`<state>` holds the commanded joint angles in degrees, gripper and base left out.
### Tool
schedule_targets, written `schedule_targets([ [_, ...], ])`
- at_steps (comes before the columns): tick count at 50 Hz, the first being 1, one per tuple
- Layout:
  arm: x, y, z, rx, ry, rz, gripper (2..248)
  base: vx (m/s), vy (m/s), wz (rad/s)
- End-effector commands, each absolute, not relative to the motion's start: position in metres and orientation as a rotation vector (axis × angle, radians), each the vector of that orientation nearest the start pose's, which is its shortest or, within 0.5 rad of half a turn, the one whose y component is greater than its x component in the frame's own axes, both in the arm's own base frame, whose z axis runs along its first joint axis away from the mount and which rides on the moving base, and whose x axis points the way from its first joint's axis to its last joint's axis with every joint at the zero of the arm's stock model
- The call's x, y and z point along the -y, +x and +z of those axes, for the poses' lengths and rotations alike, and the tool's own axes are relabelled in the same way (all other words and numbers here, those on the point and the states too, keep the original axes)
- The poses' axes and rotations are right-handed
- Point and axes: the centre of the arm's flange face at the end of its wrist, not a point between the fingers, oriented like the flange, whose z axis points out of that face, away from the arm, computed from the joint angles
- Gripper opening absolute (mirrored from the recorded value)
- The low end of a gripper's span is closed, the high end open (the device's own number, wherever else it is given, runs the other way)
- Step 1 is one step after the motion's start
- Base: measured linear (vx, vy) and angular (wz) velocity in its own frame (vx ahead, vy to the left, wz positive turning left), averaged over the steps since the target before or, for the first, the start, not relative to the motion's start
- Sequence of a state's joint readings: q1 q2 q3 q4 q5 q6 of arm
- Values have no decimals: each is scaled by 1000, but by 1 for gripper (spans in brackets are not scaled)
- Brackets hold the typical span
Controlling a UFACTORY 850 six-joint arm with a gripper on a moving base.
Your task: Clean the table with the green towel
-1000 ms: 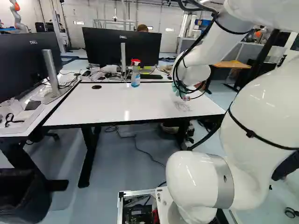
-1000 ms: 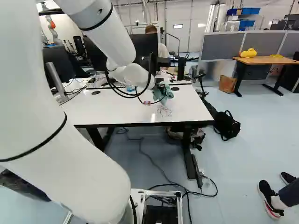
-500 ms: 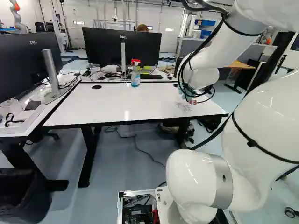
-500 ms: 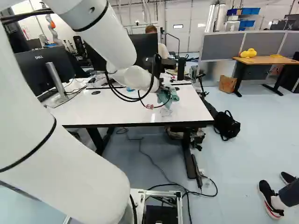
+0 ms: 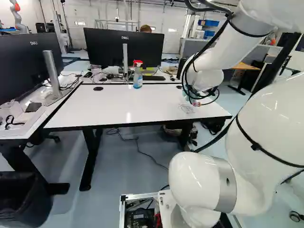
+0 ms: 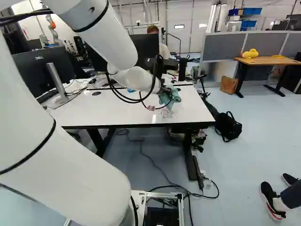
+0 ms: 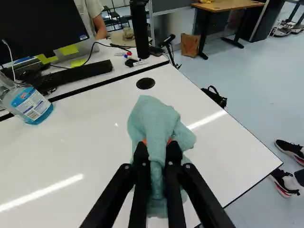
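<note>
In the right base view my gripper (image 6: 165, 90) is low over the white table (image 6: 113, 109) near its right end, partly hidden by cables and the towel. The green towel (image 6: 172, 98) hangs from it at the table surface, beside some thin scribbled marks (image 6: 166, 113). The same scribble (image 5: 186, 109) shows below the wrist in the left base view. Seen from the wrist, the gripper (image 7: 157, 151) is shut on the bunched towel (image 7: 154, 118), which spreads ahead of the orange pads and down between the fingers. It hides the tabletop beneath it.
A spray bottle (image 5: 137, 78) stands at the table's back edge, before a monitor (image 5: 122, 47). A keyboard (image 7: 84, 71) and pens (image 7: 136, 61) lie beyond. A black bag (image 6: 227, 126) is on the floor at the right. Another robot (image 5: 17, 16) stands far off.
The arm has moved rightward in the left base view, carrying the towel a little closer to the table's front and to the scribble; over the last half second it has barely shifted.
</note>
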<state>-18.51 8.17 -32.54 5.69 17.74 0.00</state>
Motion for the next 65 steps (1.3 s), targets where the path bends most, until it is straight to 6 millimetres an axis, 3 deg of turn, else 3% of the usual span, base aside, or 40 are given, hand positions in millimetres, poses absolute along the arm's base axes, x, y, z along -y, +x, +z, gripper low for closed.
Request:
schedule_targets([
  [15,134,391,476,-619,-2805,-1581,37,0,0,0],
  [37,136,397,454,-625,-2840,-1503,37,0,0,0],
  [65,134,393,448,-631,-2886,-1373,37,0,0,0],
])
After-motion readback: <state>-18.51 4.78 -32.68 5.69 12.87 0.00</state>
